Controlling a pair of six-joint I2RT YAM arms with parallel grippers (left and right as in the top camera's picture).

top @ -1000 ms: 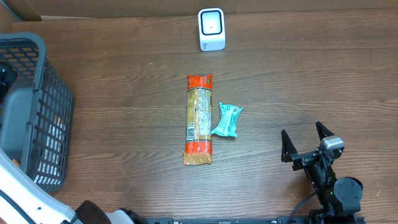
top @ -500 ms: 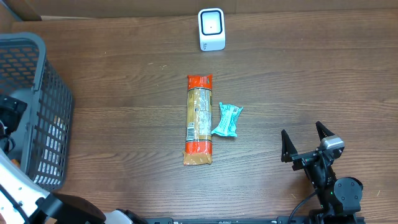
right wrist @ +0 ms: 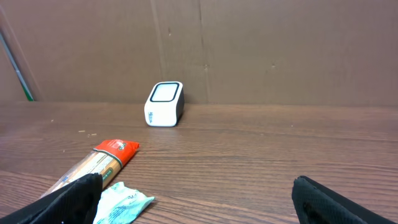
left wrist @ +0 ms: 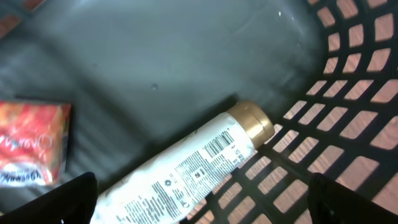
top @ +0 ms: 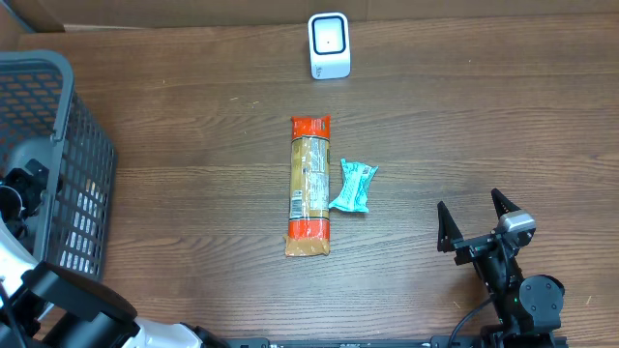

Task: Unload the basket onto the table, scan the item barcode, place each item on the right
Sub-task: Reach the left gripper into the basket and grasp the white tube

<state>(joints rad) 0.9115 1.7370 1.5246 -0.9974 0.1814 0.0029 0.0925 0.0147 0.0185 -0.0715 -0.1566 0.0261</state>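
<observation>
Down in the dark grey plastic lattice basket (top: 58,87) at the left edge of the brown wooden bench (top: 484,116), the left gripper (left wrist: 202,202) hung with its fingers spread wide, holding nothing. Right below it lay the white tube with a gold cap (left wrist: 186,168), on its side against the basket's lattice wall, barcode and printed label facing up. A red-orange foil packet (left wrist: 31,149) lay flat on the basket floor just beside the tube. Out on the bench, the small white barcode scanner (top: 329,43) stood at the far edge, and a long pack with red-orange ends (top: 309,188) lay mid-bench, pointing toward it. A teal crinkled wrapper (top: 353,186) lay close against that pack's right side. The right gripper (top: 474,220) sat low near the front right, fingers wide apart and empty, well clear of everything.
</observation>
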